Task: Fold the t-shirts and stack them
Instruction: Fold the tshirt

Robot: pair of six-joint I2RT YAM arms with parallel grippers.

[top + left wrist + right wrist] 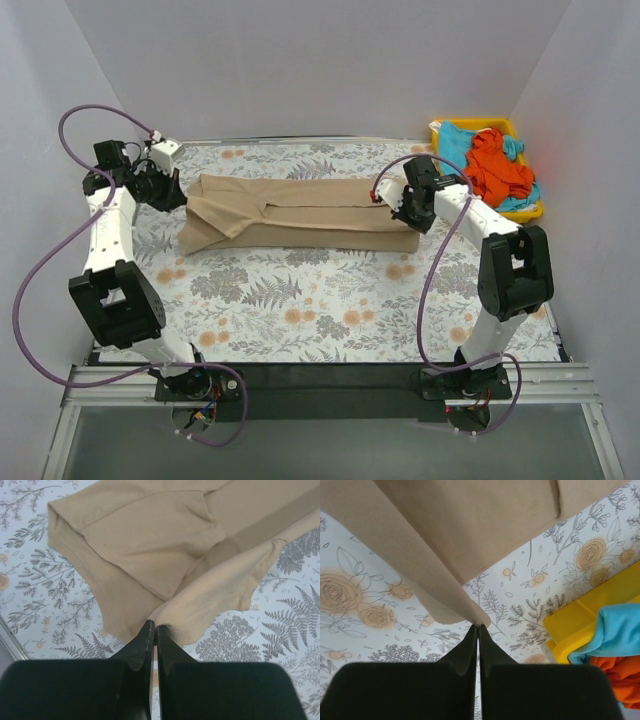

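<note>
The tan-beige t-shirt (300,212) lies folded lengthwise across the floral table. My left gripper (168,190) is shut on its left end; the left wrist view shows the fabric (165,555) pinched at the fingertips (154,626) and lifted. My right gripper (403,205) is shut on the shirt's right end; the right wrist view shows a corner of cloth (455,545) held between the tips (478,626). The orange-red t-shirt (497,168) and turquoise-blue t-shirt (462,135) lie crumpled in the yellow tray (528,212).
The yellow tray (570,625) stands at the back right corner, close to my right gripper. White walls enclose the table on the left, back and right. The floral tablecloth (300,310) shows in front of the shirt.
</note>
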